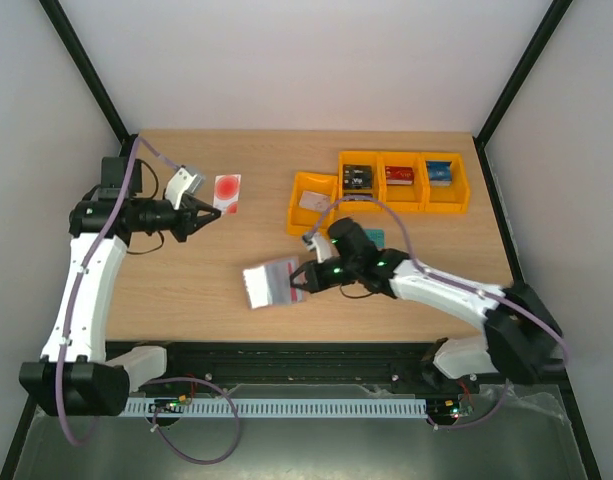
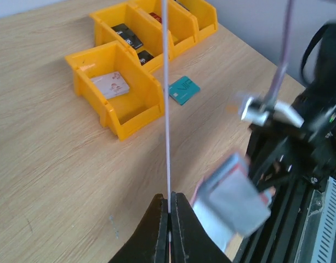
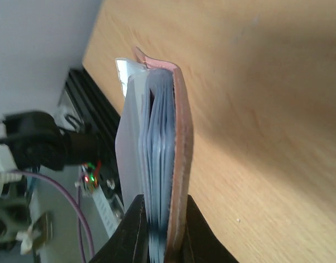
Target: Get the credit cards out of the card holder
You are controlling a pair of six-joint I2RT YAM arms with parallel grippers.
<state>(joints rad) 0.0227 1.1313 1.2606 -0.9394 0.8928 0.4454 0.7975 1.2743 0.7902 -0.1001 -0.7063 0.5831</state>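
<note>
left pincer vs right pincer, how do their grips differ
The left pincer grips a thin red-and-white card; the right pincer grips a thick pinkish-brown leather-like card holder. The left pincer's jaws nearly touch; the right pincer's stand apart around the holder. Both are shut on something.

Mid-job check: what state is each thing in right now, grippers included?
left gripper: shut on the red and white card
red and white card: out of the holder, pinched by one edge
right gripper: shut on the card holder
card holder: gripped at one end, blue-grey layers showing inside
teal card: loose, flat on the table
nearest orange bin: holds one pale card
</note>
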